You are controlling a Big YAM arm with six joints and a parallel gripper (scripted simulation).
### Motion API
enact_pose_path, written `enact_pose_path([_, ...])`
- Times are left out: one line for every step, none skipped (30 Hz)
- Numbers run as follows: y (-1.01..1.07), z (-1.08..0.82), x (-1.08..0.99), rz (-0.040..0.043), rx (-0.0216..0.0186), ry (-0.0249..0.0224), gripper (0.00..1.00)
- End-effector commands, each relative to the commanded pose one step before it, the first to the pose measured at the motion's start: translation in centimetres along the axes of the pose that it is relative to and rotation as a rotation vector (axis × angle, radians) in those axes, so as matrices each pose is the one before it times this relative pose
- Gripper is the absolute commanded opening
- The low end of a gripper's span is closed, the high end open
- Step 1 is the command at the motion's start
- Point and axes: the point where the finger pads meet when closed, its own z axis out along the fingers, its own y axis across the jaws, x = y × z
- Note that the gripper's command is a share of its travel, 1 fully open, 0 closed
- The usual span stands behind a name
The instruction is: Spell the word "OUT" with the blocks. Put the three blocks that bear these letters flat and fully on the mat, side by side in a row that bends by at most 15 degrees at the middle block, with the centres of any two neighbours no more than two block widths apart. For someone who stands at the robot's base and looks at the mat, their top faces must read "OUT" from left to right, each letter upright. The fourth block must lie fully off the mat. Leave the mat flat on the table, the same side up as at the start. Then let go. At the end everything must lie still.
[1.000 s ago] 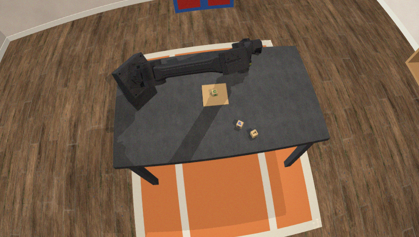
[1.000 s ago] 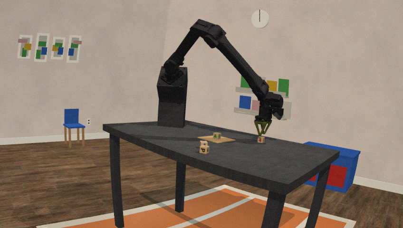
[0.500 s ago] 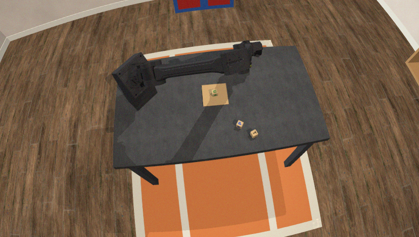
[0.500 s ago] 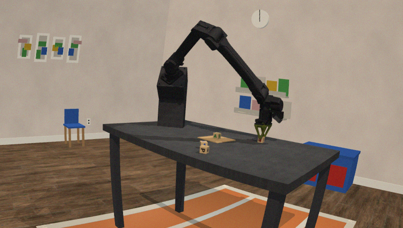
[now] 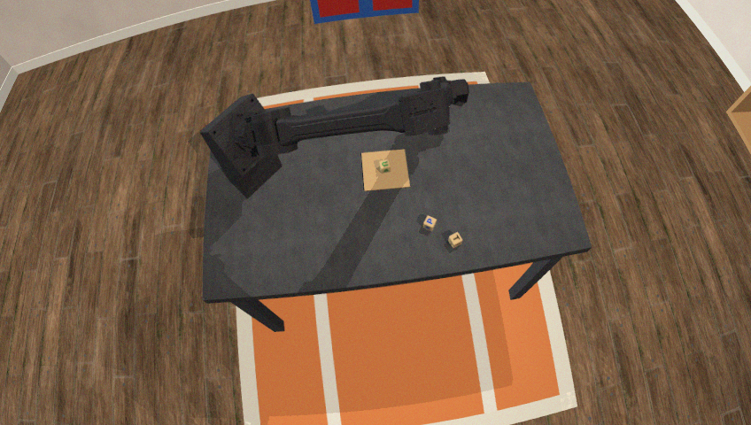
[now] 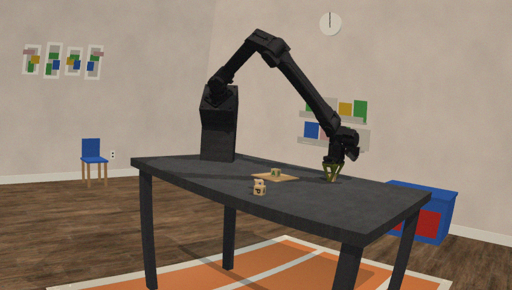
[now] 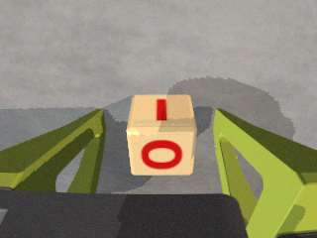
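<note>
The O block [image 7: 161, 143], pale wood with a red O on its near face, sits on the dark table between my green fingers. My gripper [image 7: 159, 118] is open around it, with a gap on each side; in the exterior view the gripper [image 6: 332, 174] is down at table level, right of the mat. The tan mat [image 5: 385, 173] holds one block with a green letter [image 5: 383, 166]. The P block [image 5: 429, 222] and the T block [image 5: 455, 239] lie off the mat, closer to the table's front. In the overhead view my arm hides the O block.
The robot base [image 5: 239, 142] stands at the table's back left corner. The arm [image 5: 363, 115] stretches along the table's far edge, and my gripper is close to that edge. A blue and red box [image 6: 424, 211] stands on the floor behind the table.
</note>
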Motion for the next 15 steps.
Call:
enact_pose_path([-0.184,0.675,-0.621,0.0027,0.00306,-0.00963,0.63])
enact_pose_path([0.001,0.0,0.0,-0.00001,0.0,-0.00001,0.63])
enact_pose_path([0.002,-0.002,-0.001,-0.00003,-0.00002,-0.00003,0.63])
enact_pose_path([0.0,0.0,0.0,0.0,0.0,0.0,0.63])
enact_pose_path([0.0,0.0,0.0,0.0,0.0,0.0,0.63])
enact_pose_path([0.0,0.0,0.0,0.0,0.0,0.0,0.63])
enact_pose_path([0.002,-0.001,0.002,-0.00005,-0.00001,0.00002,0.63])
enact_pose_path([0.0,0.0,0.0,0.0,0.0,0.0,0.63])
enact_pose_path([0.0,0.0,0.0,0.0,0.0,0.0,0.63])
enact_pose_path([0.0,0.0,0.0,0.0,0.0,0.0,0.63])
enact_pose_path([0.0,0.0,0.0,0.0,0.0,0.0,0.63])
enact_pose_path([0.0,0.0,0.0,0.0,0.0,0.0,0.63])
enact_pose_path([0.0,0.0,0.0,0.0,0.0,0.0,0.63])
enact_pose_path([0.0,0.0,0.0,0.0,0.0,0.0,0.44])
enact_pose_path([0.0,0.0,0.0,0.0,0.0,0.0,0.44])
